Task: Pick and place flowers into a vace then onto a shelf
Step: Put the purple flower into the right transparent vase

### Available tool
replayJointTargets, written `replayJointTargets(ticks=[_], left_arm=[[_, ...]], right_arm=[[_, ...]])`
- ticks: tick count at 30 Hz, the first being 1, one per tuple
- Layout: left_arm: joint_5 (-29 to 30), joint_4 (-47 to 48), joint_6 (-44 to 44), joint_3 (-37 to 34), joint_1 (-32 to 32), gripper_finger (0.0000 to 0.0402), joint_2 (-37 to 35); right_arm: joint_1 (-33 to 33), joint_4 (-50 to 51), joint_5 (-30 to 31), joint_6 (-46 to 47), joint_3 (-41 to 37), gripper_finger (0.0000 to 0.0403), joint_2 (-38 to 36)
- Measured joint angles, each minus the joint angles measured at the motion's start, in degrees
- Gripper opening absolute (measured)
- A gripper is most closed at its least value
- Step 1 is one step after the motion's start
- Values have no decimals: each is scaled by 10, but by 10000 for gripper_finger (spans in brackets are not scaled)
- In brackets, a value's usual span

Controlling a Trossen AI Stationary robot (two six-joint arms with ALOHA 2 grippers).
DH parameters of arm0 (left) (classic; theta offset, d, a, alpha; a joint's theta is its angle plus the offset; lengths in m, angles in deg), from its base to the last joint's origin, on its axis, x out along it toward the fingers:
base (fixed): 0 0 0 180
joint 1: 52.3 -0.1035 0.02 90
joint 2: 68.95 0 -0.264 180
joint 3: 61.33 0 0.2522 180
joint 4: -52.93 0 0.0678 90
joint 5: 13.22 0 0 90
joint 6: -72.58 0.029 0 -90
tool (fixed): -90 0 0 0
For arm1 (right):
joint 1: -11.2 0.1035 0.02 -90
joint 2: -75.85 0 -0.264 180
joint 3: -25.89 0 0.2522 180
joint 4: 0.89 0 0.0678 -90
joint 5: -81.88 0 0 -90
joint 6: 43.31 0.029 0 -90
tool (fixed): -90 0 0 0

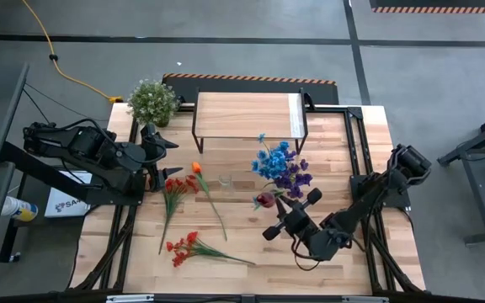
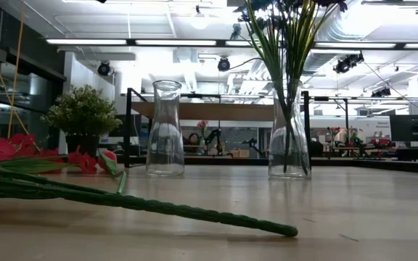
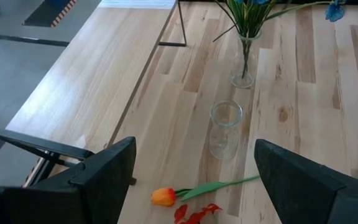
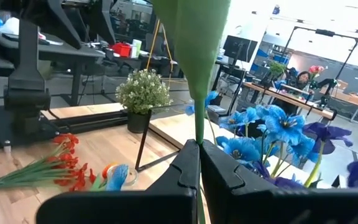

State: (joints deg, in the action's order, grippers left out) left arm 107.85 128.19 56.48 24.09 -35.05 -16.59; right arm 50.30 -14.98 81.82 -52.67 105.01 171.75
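Note:
Several loose flowers lie flat on the table: an orange tulip (image 1: pixel 196 167) (image 3: pixel 164 196) and two red sprays (image 1: pixel 175 189) (image 1: pixel 183 247). An empty glass vase (image 1: pixel 225 181) (image 3: pixel 225 127) (image 2: pixel 165 130) stands upright in the middle. A second vase (image 3: pixel 246 56) (image 2: pixel 289 134) holds blue and purple flowers (image 1: pixel 280 167). The shelf (image 1: pixel 251 115) stands at the far edge. My left gripper (image 1: pixel 157 160) (image 3: pixel 194 146) hovers open, left of the tulip. My right gripper (image 1: pixel 274 207) (image 4: pixel 199 163) is shut on a flower with a dark red bloom (image 1: pixel 265 199), beside the filled vase. My right gripper pinches a green stalk (image 4: pixel 197 134) between its two shut fingers (image 4: pixel 185 171). A broad green leaf (image 4: pixel 191 37) rises past the fingertips. The fingers point toward the table's far left, and the red bloom (image 1: pixel 265 199) sticks out beyond them, next to the blue flowers.
A bushy potted plant (image 1: pixel 152 101) (image 2: pixel 84 112) stands at the far left corner beside the shelf. One long green stem (image 2: pixel 122 199) lies across the near part of the table. Bare wood (image 1: pixel 343 160) shows to the right of the filled vase.

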Motion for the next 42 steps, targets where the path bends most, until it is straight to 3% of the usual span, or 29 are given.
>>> replayJointTargets(ticks=[15, 27, 42], left_arm=[[0, 0, 0, 0, 0, 360, 0], [0, 0, 15, 0, 0, 360, 0], [0, 0, 15, 0, 0, 360, 0]], right_arm=[[-21, 139, 0, 141, 0, 0, 0], [-27, 294, 0, 322, 0, 0, 0], [-39, 303, 0, 313, 0, 0, -7]])
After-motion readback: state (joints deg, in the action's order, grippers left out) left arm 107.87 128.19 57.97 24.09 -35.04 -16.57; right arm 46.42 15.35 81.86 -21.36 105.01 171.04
